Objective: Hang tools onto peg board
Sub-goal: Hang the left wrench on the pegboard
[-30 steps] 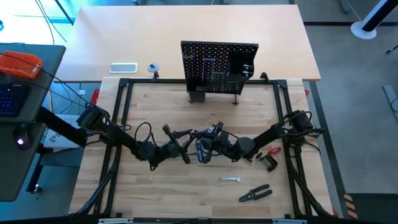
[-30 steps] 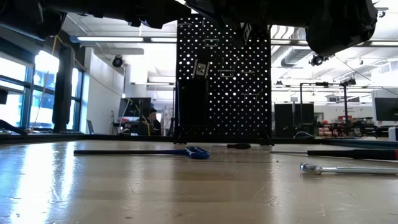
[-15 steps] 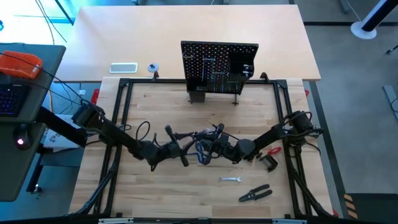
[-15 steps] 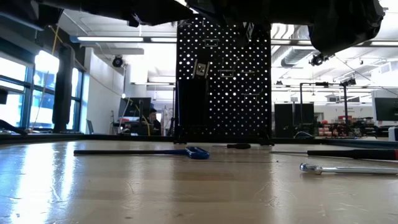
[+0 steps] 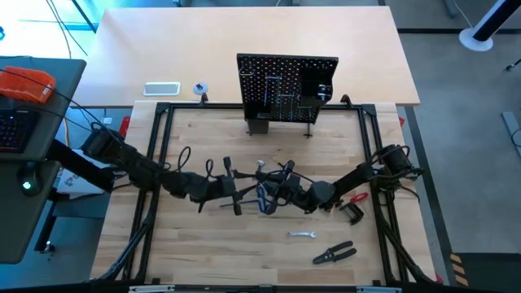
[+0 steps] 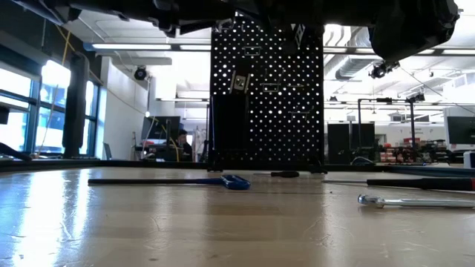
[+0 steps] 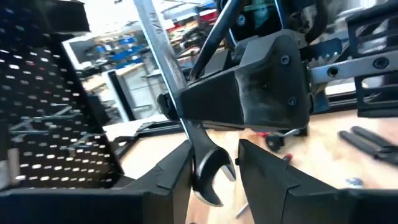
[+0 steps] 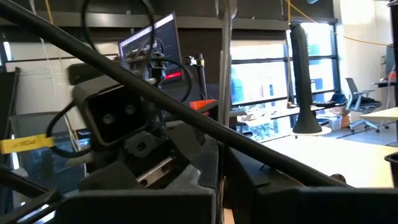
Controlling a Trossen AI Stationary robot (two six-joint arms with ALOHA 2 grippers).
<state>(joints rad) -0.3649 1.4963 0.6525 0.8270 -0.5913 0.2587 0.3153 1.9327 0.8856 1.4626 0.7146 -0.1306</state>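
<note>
The black peg board [image 5: 286, 88] stands upright at the table's far middle and also shows in the low view [image 6: 267, 96]. Above the table's middle, my right gripper [image 5: 275, 184] is shut on a silver wrench [image 7: 163, 56]. My left gripper [image 7: 214, 171] is open and faces it. Its two fingers stand on either side of the wrench's open-jawed end [image 7: 208, 177], and I cannot tell whether they touch it. A blue-handled bent key [image 5: 264, 198] lies flat on the table under the grippers and shows in the low view [image 6: 234, 182]. My right gripper pinches the wrench's shaft [image 7: 176, 107] between its two fingers, a little way from the open-jawed end. The fingers lie across the shaft. The wrench is lifted clear of the table. In the right wrist view its shaft [image 8: 225, 74] runs away from the fingers.
A red-and-black clamp [image 5: 352, 207], a small silver wrench [image 5: 301, 235] and black-handled pliers [image 5: 334, 254] lie on the right near part of the table. A white tray [image 5: 161, 88] and a tape roll [image 5: 199, 88] sit beyond the frame's far left corner.
My left gripper has stayed nearly in place but has turned beside the wrench. My right gripper has kept still with the wrench.
</note>
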